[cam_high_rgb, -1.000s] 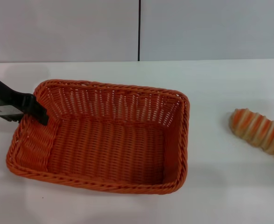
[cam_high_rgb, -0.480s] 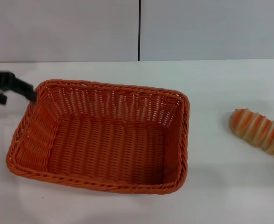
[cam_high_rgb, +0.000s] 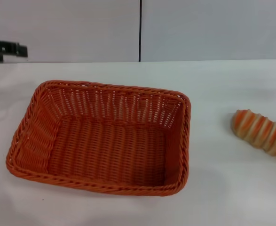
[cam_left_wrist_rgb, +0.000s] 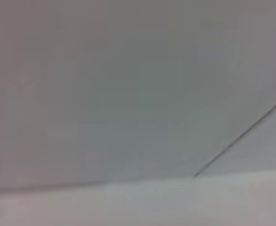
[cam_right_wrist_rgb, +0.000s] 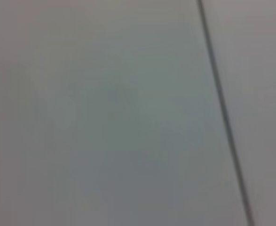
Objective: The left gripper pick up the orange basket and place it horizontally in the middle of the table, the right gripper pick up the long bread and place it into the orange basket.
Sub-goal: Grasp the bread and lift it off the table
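Observation:
The orange basket rests flat on the white table, its long side running left to right, nothing inside it. The long bread, cream-tan with orange stripes, lies on the table at the far right, well apart from the basket. My left gripper shows only as a dark tip at the far left edge, raised above and behind the basket's left end and clear of it. My right gripper is out of view. Both wrist views show the grey wall and a dark seam, the left one also a strip of white tabletop.
A grey wall with a vertical dark seam stands behind the table. White tabletop lies between the basket and the bread and along the front edge.
My left gripper has let go of the basket's left rim and risen up and away to the far left. The basket and bread stay where they were.

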`<state>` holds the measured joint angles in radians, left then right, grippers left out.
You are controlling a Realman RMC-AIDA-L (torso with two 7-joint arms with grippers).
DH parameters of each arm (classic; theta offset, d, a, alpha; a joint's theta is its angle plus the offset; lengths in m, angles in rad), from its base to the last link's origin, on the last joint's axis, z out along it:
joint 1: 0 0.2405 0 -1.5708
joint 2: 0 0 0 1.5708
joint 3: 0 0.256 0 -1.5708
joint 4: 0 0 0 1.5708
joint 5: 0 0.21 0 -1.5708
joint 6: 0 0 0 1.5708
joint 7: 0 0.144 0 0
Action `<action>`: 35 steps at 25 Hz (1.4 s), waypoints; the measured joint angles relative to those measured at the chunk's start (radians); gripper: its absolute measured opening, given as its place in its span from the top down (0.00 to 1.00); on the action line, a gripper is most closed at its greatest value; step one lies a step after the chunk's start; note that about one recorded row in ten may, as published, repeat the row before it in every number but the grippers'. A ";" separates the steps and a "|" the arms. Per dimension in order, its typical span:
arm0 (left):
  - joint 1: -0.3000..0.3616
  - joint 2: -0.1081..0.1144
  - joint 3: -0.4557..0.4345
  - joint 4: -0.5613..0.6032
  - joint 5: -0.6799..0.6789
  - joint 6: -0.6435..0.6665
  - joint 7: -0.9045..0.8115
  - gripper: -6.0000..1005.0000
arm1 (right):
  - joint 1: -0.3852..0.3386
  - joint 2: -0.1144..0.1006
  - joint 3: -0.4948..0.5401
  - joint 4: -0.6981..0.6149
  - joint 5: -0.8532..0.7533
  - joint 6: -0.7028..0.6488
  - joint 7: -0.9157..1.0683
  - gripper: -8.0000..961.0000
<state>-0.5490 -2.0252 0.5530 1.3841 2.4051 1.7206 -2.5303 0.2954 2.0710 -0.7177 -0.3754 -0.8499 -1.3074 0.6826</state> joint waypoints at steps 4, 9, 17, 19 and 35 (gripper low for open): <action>0.043 -0.004 -0.011 -0.002 -0.091 -0.039 0.076 0.18 | -0.017 0.003 0.000 -0.231 -0.237 0.115 0.281 0.48; 0.203 -0.035 -0.021 -0.037 -0.384 -0.179 0.379 0.18 | -0.001 0.001 0.000 -0.487 -0.620 0.175 0.680 0.47; 0.356 -0.037 -0.026 -0.366 -0.722 -0.227 0.856 0.18 | 0.092 -0.006 0.015 -0.836 -1.205 0.046 1.276 0.48; 0.364 -0.037 -0.028 -0.418 -0.752 -0.227 0.927 0.18 | 0.137 -0.020 0.025 -0.877 -1.322 -0.015 1.380 0.48; 0.392 -0.041 -0.053 -0.967 -1.032 -0.164 1.705 0.18 | 0.438 -0.137 0.032 -0.641 -1.839 -0.410 1.723 0.47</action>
<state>-0.1566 -2.0661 0.5002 0.4170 1.3730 1.5564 -0.8249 0.7334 1.9345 -0.6856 -1.0166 -2.6894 -1.7169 2.4055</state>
